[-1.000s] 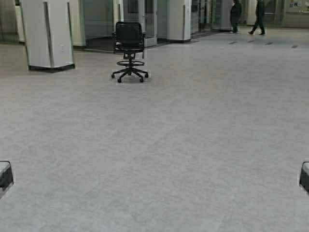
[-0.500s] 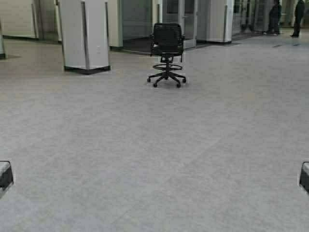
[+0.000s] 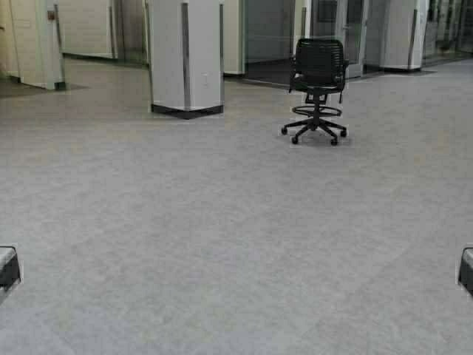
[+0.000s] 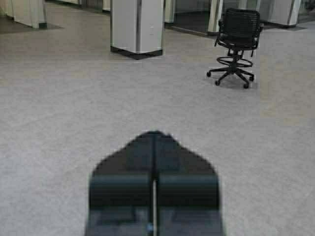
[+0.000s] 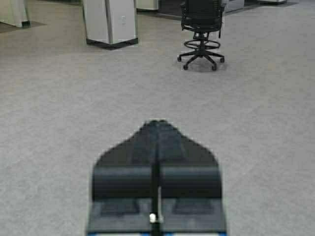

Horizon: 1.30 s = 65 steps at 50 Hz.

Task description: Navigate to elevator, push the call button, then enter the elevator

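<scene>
From the high view, a broad grey speckled floor (image 3: 236, 244) fills the foreground, with a white square pillar with a dark base (image 3: 186, 58) ahead to the left and a black mesh swivel chair on a five-star wheeled base (image 3: 318, 89) ahead to the right; the elevator is nowhere in sight, so I judge the task to be in its navigating stage. Only dark corners of the two arms show at the lower edges, tucked low and apart, probably to keep the way ahead open. In the left wrist view the left gripper (image 4: 154, 184) points forward over the floor, fingers pressed together, holding nothing. In the right wrist view the right gripper (image 5: 156, 172) sits likewise, closed and empty, presumably stowed for travel.
</scene>
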Tool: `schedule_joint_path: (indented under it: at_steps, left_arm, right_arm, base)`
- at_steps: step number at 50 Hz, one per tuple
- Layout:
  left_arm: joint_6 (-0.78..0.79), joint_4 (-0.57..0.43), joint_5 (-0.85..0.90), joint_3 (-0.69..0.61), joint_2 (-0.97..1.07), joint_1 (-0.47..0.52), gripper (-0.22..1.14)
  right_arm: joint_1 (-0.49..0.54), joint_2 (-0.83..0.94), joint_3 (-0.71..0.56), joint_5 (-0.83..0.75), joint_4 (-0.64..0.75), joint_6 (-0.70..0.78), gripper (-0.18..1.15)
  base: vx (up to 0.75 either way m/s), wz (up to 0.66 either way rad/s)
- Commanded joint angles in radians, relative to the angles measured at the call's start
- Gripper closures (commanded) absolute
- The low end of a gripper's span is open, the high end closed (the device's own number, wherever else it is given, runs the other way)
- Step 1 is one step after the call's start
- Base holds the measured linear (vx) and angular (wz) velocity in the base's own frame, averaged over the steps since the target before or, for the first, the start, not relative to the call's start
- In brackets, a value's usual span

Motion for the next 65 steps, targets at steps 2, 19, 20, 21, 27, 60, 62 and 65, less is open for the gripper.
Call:
schedule_joint_path:
  at_steps: [2, 19, 20, 21, 27, 60, 62, 65]
  left_arm:
    - [0.000, -0.002, -0.008, 0.003, -0.003, 0.000, 0.89]
    - [0.002, -0.002, -0.009, -0.009, 0.020, 0.000, 0.89]
    - [0.002, -0.003, -0.009, -0.009, 0.020, 0.000, 0.89]
    - [0.003, -0.003, -0.009, -0.008, 0.021, 0.000, 0.89]
    - [0.005, -0.003, -0.009, -0.006, 0.035, 0.000, 0.89]
    - [-0.002, -0.003, -0.009, -0.003, 0.023, 0.000, 0.89]
    - [-0.005, -0.003, -0.011, -0.006, 0.021, 0.000, 0.89]
    - [-0.009, -0.003, -0.009, -0.011, 0.014, 0.000, 0.89]
  right_arm:
    - [-0.002, 0.009, -0.011, -0.009, 0.000, 0.000, 0.92]
    - [0.000, 0.006, -0.015, -0.025, 0.000, 0.003, 0.92]
    - [0.000, 0.006, -0.015, -0.026, 0.000, 0.003, 0.92]
    - [-0.002, 0.006, -0.014, -0.026, 0.000, 0.003, 0.92]
    - [0.000, 0.008, -0.009, -0.025, 0.000, 0.002, 0.92]
    - [0.000, 0.026, -0.003, -0.025, 0.000, 0.021, 0.92]
    - [0.000, 0.023, -0.003, -0.025, 0.000, 0.025, 0.92]
    - [0.000, 0.014, -0.009, -0.026, 0.000, 0.038, 0.92]
  base:
    - [0.73, 0.07]
    - [0.71, 0.12]
    - [0.70, 0.16]
    - [0.71, 0.16]
    - [0.71, 0.20]
    - [0.75, 0.12]
    - [0.76, 0.12]
    - [0.74, 0.14]
